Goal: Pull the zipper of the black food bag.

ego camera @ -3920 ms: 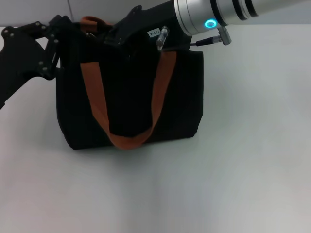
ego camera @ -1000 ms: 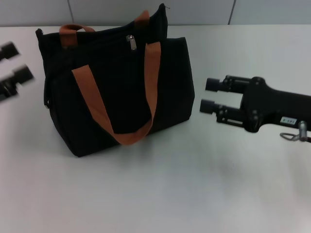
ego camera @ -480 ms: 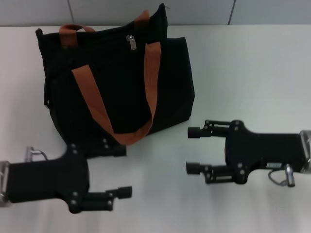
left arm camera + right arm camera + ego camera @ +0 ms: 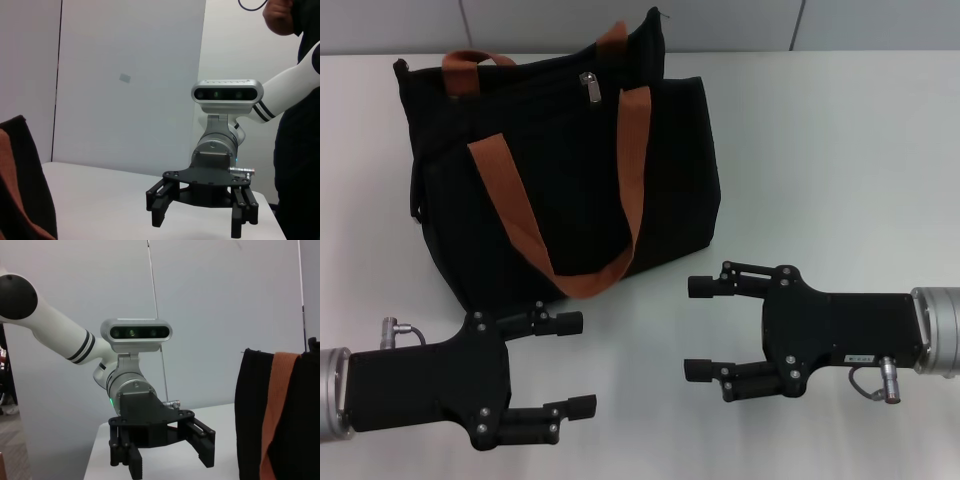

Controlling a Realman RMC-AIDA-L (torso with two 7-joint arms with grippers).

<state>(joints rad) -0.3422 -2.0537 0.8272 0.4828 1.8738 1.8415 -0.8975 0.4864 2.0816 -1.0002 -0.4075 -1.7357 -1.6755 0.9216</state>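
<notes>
Black food bag stands upright on the white desk, far left of centre, orange strap handles hanging down its front panel. Zipper pull tab, small and silver, lies on the bag's top edge between the handles, untouched. Left claw low at near left, just in front of the bag's near corner, fingers spread wide, nothing held. Right claw at near right, close to the bag's near right corner, fingers also wide open and empty. The claws point toward each other; each wrist view shows the opposite claw open over the desk, with a slice of bag at the frame edge.
</notes>
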